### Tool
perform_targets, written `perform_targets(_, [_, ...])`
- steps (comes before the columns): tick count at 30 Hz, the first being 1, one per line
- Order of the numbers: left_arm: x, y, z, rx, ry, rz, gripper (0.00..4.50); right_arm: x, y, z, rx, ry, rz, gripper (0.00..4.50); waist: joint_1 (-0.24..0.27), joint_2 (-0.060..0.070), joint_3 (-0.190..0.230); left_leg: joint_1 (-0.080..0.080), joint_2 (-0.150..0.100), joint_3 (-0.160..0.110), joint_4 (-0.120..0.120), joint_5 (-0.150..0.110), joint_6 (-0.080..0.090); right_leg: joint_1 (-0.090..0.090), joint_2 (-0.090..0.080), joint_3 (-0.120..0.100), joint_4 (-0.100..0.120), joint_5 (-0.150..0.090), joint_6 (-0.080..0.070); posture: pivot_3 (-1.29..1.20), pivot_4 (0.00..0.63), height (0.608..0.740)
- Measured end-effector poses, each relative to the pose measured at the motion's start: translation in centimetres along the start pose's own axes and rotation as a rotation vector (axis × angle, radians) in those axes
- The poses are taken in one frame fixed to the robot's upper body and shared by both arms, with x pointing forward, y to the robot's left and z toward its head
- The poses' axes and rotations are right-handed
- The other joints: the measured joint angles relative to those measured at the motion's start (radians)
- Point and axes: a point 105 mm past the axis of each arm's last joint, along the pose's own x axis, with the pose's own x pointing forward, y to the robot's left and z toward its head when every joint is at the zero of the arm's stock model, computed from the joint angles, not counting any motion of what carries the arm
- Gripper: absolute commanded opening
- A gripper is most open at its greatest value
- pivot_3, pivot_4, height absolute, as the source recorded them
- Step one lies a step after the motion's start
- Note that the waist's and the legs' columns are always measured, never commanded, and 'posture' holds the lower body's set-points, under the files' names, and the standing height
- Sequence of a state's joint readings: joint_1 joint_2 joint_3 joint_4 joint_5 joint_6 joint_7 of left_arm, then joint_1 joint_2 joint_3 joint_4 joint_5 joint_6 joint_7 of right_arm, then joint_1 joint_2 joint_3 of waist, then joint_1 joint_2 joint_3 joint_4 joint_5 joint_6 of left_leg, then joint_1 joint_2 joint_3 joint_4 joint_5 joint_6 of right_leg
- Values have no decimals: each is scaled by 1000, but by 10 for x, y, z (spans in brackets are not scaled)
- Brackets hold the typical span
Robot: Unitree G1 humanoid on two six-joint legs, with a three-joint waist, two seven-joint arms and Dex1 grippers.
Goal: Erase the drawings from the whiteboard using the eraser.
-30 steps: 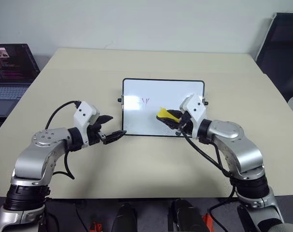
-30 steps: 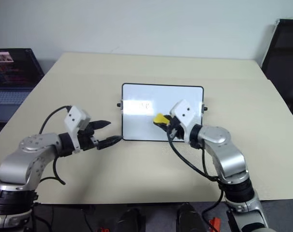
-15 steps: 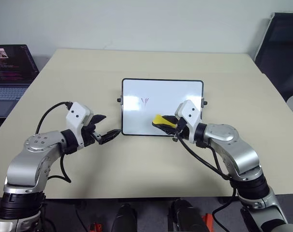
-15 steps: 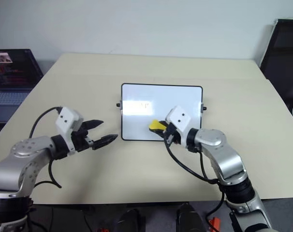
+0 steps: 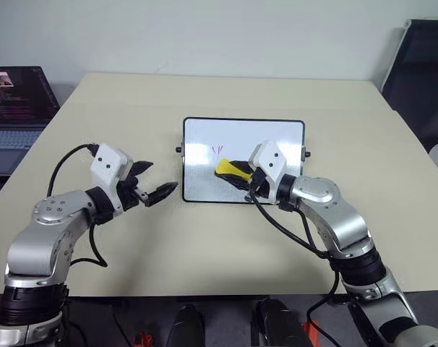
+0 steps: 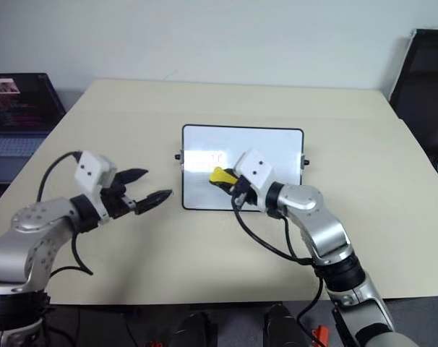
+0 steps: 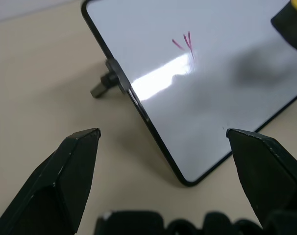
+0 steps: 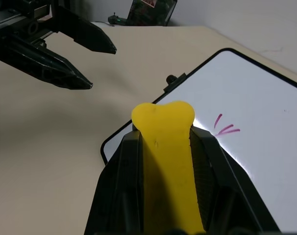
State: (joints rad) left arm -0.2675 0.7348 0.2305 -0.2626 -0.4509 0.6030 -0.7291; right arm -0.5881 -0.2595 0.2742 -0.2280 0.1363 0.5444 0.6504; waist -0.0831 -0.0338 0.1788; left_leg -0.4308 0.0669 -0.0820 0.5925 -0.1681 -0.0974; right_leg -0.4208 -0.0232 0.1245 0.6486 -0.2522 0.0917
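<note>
We see the whiteboard (image 5: 243,160) propped up near the middle of the beige bench (image 5: 226,246), its long sides running across our view and a small black knob (image 5: 178,150) sticking out from its left short side. The drawings (image 5: 218,150), a few thin red strokes, sit in the left half of the board, a little above its middle and clear of the black frame.

Our right hand (image 5: 233,172) is clamped on the yellow eraser (image 5: 227,169), which pokes out from between the fingers over the board's left half, just below and beside the red strokes; we cannot tell whether it touches the surface. The right arm crosses the board's near edge from the right.

Our left hand (image 5: 155,183) hangs over bare bench just off the board's near-left corner, its fingers (image 7: 77,169) spread apart and holding nothing, the tips pointing at the frame without touching it.

Bare bench lies on all sides of the board: a wide strip toward the far edge, broad stretches left and right, and a band in front. A laptop (image 5: 13,108) stands off the bench's far-left corner, and a dark chair (image 5: 421,72) off the far right, both well apart from the board.
</note>
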Motion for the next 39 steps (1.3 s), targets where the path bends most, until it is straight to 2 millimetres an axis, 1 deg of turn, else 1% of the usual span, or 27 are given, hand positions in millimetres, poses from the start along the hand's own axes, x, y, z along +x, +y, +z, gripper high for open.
perform_targets(4, [3,-2,1,-17,-25,-6,4500,2,-2,2,-18,-7,-1,964,0,0,0,0,0,0,0,0,0,0,0,0,0,1,2,0,150,740])
perform_targets(8, [3,0,-1,-27,-20,-6,4500,9,-9,1,-91,11,-42,964,0,0,0,0,0,0,0,0,0,0,0,0,1,1,2,0,150,740])
perform_targets(12, [2,-3,-1,-28,-15,-33,4500,26,-35,3,-252,61,-154,964,-3,0,0,0,0,0,0,0,0,0,0,0,1,1,0,0,150,740])
perform_targets(14, [2,-4,-2,-28,-13,-45,4500,36,-41,8,-309,62,-184,964,-3,0,0,0,0,0,0,0,0,0,1,0,1,2,1,0,150,740])
perform_targets(18, [4,-9,-3,-28,-6,-71,4500,56,-44,6,-369,88,-197,964,-3,0,0,0,0,0,-1,0,0,0,0,0,0,4,0,0,150,740])
perform_targets(21, [6,-12,-5,-29,0,-90,4500,64,-44,-9,-407,162,-169,964,-1,0,0,0,0,0,-1,0,0,0,0,0,0,5,0,0,150,740])
perform_targets(23, [6,-12,-5,-29,1,-95,4500,65,-37,-22,-436,226,-107,964,-1,0,0,0,0,0,-1,0,0,0,0,0,1,5,0,0,150,740])
perform_targets(25, [6,-13,-5,-28,0,-97,4500,64,-29,-26,-445,255,-41,964,-2,0,0,1,0,0,-1,0,0,0,1,0,1,4,1,0,150,740])
perform_targets(27, [6,-13,-5,-28,0,-97,4500,60,-19,-34,-435,283,23,964,-1,0,0,1,0,-1,0,0,0,0,1,0,2,4,1,0,150,740])
perform_targets(29, [6,-13,-5,-28,0,-97,4500,60,-16,-37,-437,289,30,964,-2,0,0,2,0,-1,0,0,0,0,1,0,3,2,2,0,150,740])
perform_targets(31, [6,-13,-5,-28,0,-98,4500,66,-23,-33,-469,269,-44,964,-3,0,0,3,0,-1,1,1,0,0,1,0,4,2,-1,0,150,740])
perform_targets(35, [6,-13,-7,-33,5,-97,4500,65,-56,-18,-518,254,-205,964,0,0,0,3,0,-1,2,3,1,0,1,0,9,1,-3,0,150,740])
perform_targets(37, [6,-13,-7,-33,5,-97,4500,63,-59,-19,-520,266,-199,964,0,0,0,5,0,0,2,3,1,1,1,0,9,1,-3,0,150,740])
perform_targets(39, [6,-14,-7,-33,3,-98,4500,61,-52,-23,-519,285,-134,964,-1,0,0,5,0,0,2,3,1,1,1,1,9,1,-3,0,150,740])
